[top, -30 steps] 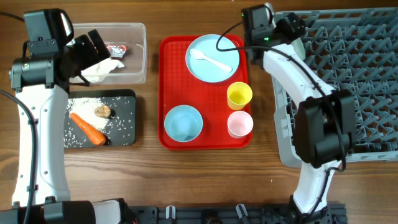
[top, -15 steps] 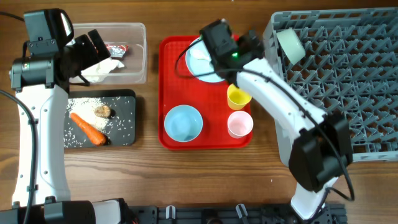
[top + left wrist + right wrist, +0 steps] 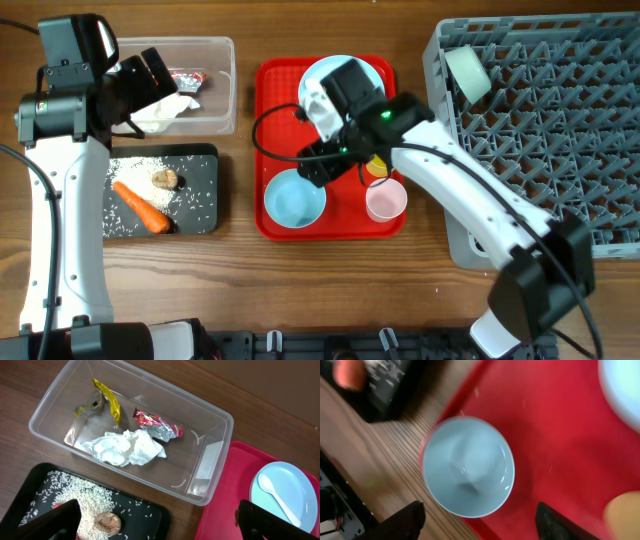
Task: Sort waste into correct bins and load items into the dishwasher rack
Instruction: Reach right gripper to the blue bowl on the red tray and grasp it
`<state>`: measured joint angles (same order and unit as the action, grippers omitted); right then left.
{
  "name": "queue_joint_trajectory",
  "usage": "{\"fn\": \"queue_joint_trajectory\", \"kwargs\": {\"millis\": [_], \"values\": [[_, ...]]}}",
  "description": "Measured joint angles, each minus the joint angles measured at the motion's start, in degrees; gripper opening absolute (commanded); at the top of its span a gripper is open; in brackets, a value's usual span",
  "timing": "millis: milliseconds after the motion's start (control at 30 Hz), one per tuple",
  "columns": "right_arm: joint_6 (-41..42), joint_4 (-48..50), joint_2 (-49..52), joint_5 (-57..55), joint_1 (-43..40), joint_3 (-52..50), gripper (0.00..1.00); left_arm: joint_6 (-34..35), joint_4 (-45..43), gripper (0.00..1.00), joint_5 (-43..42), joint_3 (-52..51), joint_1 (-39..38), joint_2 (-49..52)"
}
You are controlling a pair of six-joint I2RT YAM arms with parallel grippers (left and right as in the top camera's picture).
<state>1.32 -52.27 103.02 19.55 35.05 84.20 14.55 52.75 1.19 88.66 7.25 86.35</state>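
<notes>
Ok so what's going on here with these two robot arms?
The right arm's open fingers hang over the pale blue bowl on the red tray, nothing gripped yet. Another bowl already sits in the grey rack. The plate, yellow cup and pink cup wait on the tray. The left arm's fingers hover open above the clear tub holding tissue, wrapper and yellow scrap; carrot and rice lie in the black tray.

Wooden table (image 3: 250, 270) with a red tray (image 3: 275, 95); left of that tray sit a clear tub (image 3: 226, 95) and a black tray (image 3: 160, 150), right of it a grey rack (image 3: 580, 100).
</notes>
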Motion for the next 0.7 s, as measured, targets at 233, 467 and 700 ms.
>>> {"fn": "queue_joint_trajectory", "kwargs": {"millis": [233,467,700], "values": [[5.31,1.97,7.58,0.02,0.0,-3.56,0.57,0.0,0.0,1.0,0.02,0.0,0.0,0.0],[8.87,3.26,12.15,-0.52,-0.35,-3.56,0.1,0.0,-0.02,1.0,0.02,0.0,0.0,0.0],[10.45,3.5,12.15,-0.74,-0.48,-3.56,0.04,0.0,-0.02,1.0,0.02,0.0,0.0,0.0]]}}
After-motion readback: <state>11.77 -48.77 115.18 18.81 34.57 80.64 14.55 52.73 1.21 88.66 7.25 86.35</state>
